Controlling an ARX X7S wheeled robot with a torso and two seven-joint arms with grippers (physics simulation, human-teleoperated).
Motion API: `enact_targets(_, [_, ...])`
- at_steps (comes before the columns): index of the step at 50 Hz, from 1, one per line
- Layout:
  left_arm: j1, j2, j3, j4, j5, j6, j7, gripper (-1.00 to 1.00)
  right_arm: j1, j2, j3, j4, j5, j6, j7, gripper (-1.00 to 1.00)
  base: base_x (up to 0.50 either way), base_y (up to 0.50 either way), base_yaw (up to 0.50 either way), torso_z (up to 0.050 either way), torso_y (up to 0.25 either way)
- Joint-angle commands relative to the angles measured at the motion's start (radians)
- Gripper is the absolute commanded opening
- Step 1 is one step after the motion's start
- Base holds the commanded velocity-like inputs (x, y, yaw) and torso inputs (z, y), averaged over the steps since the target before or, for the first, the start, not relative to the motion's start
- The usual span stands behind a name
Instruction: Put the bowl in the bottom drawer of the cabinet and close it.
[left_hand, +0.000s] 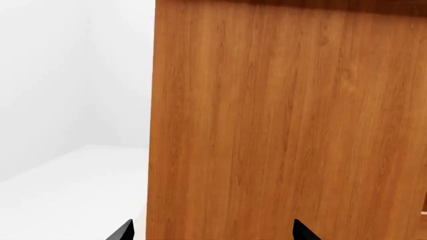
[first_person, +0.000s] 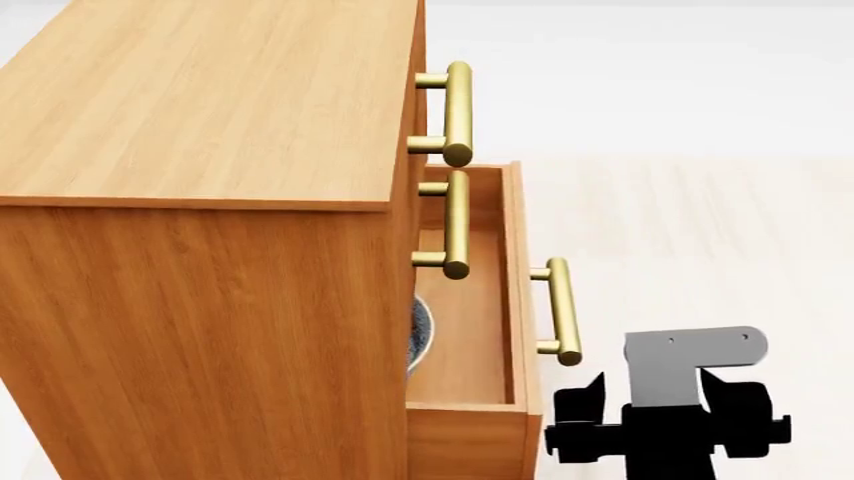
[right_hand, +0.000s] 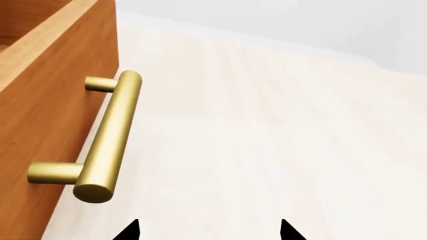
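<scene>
underfoot, the floor (first_person: 694, 220) is pale, faintly streaked like light wood, and it runs back to plain white walls (left_hand: 67, 75) with no marks on them. the cabinet (first_person: 200, 250) is a boxy block of orange-brown wood with a fine vertical grain and square edges. three brass bar handles stick out from its front, each a smooth round rod on two short posts. the bottom drawer (first_person: 514, 300) is pulled out, a shallow wooden box with thin walls, and its handle (first_person: 561, 310) faces the open floor. the bowl (first_person: 419, 335) sits inside that drawer, mostly hidden under the cabinet body; only a curved slice of its blue-grey patterned rim shows. the right hand (right_hand: 208, 231) hangs just beside the drawer handle, its two black fingertips spread apart and gripping nothing. the left hand (left_hand: 212, 231) faces the cabinet's flat side, its tips also wide apart and bare.
</scene>
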Motion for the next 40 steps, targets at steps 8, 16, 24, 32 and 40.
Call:
enact_targets(8, [0.000,-0.003,0.001,0.007,-0.002,-0.004,-0.004,1.00,-0.010,-0.018,-0.030,0.000,0.017,-0.012,0.012,1.00,0.00,0.00,0.00,0.000,0.000])
enact_targets(16, [-0.002,-0.003,0.002,0.002,-0.002,0.000,-0.003,1.00,-0.019,-0.025,-0.042,-0.034,0.017,-0.001,0.016,1.00,0.00,0.00,0.00,0.000,0.000])
enact_targets(24, [-0.002,-0.002,0.003,-0.002,-0.004,0.004,-0.002,1.00,-0.026,-0.032,-0.056,-0.054,0.016,0.012,0.022,1.00,0.00,0.00,0.00,0.000,0.000])
enact_targets(32, [-0.002,-0.005,0.003,0.003,-0.006,0.002,-0.003,1.00,-0.033,-0.039,-0.072,-0.063,0.014,0.011,0.029,1.00,0.00,0.00,0.00,0.000,0.000])
enact_targets(40, [-0.003,-0.006,0.003,0.004,-0.007,0.000,-0.004,1.00,-0.034,-0.046,-0.081,-0.076,0.015,0.019,0.037,1.00,0.00,0.00,0.00,0.000,0.000])
